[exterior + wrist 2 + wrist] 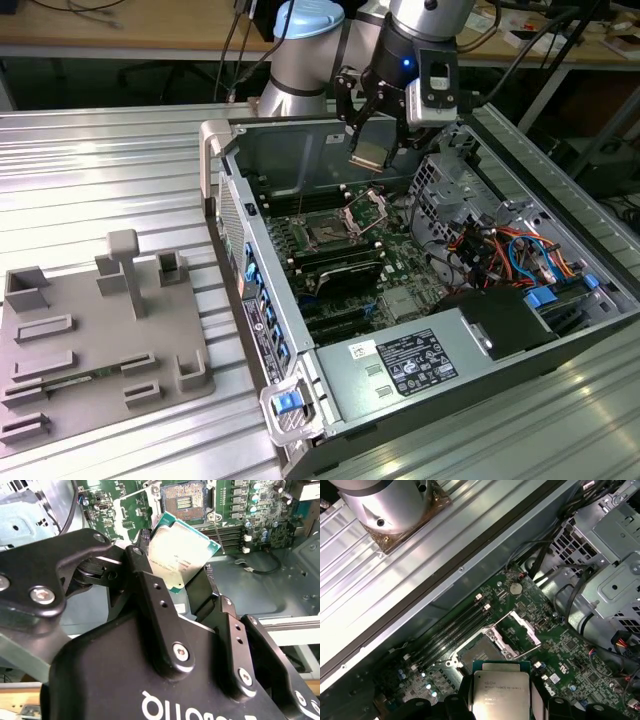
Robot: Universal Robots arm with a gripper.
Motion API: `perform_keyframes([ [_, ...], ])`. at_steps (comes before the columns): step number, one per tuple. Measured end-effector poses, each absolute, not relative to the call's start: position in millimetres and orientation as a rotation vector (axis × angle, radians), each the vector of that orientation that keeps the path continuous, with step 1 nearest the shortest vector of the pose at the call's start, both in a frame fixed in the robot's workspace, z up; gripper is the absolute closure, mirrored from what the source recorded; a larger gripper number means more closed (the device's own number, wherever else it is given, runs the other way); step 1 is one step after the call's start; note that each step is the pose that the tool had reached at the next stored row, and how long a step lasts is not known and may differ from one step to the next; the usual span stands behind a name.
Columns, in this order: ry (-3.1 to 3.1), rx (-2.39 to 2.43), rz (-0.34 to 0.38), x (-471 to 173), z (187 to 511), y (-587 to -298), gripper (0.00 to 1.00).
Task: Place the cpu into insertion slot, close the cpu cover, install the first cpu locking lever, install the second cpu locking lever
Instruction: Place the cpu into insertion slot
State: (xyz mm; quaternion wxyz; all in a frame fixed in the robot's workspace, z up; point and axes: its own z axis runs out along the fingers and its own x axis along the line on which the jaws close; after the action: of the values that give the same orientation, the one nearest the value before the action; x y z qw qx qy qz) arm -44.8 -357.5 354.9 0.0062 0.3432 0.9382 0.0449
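The gripper (175, 567) pinches the cpu (182, 547) by two opposite edges. The chip is near-square, with no clear long axis. Its grey top, with faint lines of print, faces both wrist cameras. In the exterior view it hangs tilted at one o'clock from the uncovered insertion slot (325, 232). The cpu cover (525, 628) stands open just beside the slot.

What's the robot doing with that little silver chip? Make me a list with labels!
gripper: shut on the cpu
cpu: held in the air above the board, not in the slot yet
insertion slot: empty, on the green board
cpu cover: swung up and open beside the slot
computer case: lying open, with the arm reaching in from above
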Motion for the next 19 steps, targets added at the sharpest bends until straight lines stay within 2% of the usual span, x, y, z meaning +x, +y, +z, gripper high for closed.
perform_keyframes([
  [19, 2.862, 1.245, 0.139, -46.9, 353.2, -357.5, 0.45],
])
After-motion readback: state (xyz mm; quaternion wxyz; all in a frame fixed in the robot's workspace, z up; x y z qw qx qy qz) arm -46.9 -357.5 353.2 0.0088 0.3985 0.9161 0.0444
